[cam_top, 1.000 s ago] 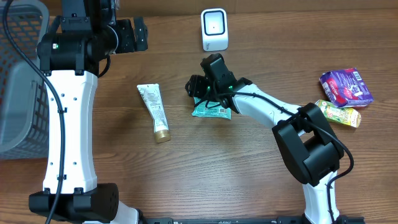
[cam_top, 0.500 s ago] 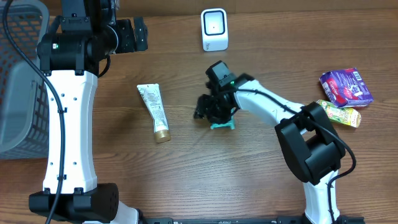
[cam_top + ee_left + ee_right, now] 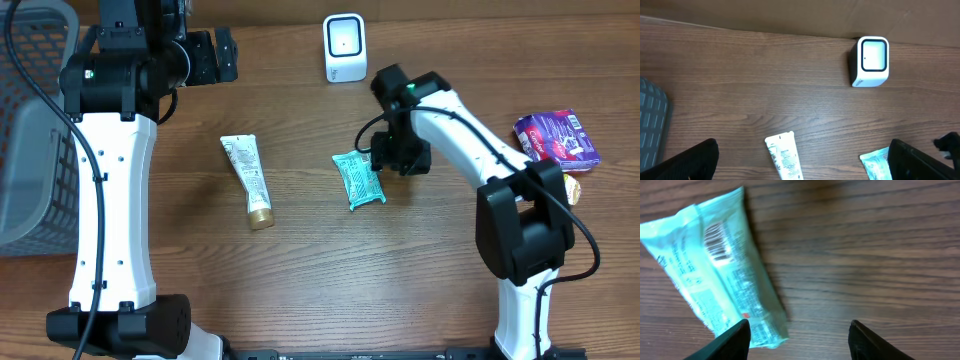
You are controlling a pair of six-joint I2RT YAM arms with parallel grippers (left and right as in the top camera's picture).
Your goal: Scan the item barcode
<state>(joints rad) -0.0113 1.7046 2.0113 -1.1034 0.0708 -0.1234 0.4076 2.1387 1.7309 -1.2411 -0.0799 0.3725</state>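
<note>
Packet [image 3: 359,178]: teal, flat on the table [image 3: 300,270] at mid-frame, barcode facing up.
Right gripper [image 3: 799,337]: fingers apart, grasping nothing, just right of the packet.
Left gripper [image 3: 215,57]: spread wide, empty, upper left of frame.
Scanner [image 3: 345,47]: white, top centre, well apart from the packet.
Tube [image 3: 247,180]: lying left of the packet.

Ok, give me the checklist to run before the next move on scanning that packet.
1. Packet lying flat on the table: ok.
2. Barcode facing up: ok.
3. Right gripper open and empty: ok.
4. Packet inside its jaws: not ok, it lies off to one side.
5. Scanner with nothing in front of it: ok.
6. Left gripper open, well away from the packet: ok.
</note>
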